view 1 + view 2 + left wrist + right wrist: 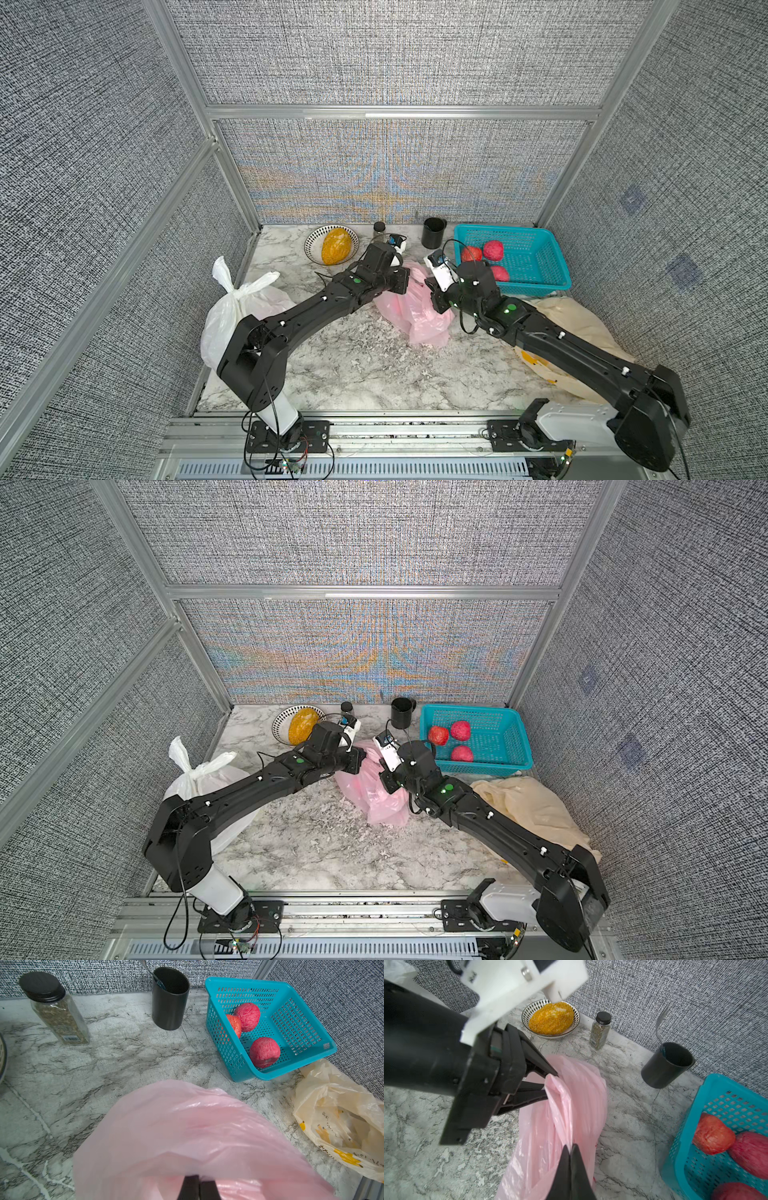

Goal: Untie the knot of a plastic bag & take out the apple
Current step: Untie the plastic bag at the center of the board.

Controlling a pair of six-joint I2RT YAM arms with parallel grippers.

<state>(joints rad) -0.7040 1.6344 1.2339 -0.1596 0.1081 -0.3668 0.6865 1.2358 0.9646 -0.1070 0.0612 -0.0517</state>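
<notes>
Your left gripper point(550, 1083) and right gripper point(569, 1150) both pinch the bag point(583, 1088); its film hides the inside, and from above the arms cover both grips.

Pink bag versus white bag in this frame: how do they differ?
The pink bag is gripped by the left pincer and right pincer, both shut on it; the white bag is untouched. The pink bag sits in the middle, pulled between them; the white bag stands off to the left, its top looking knotted. Both are thin plastic bags.
</notes>
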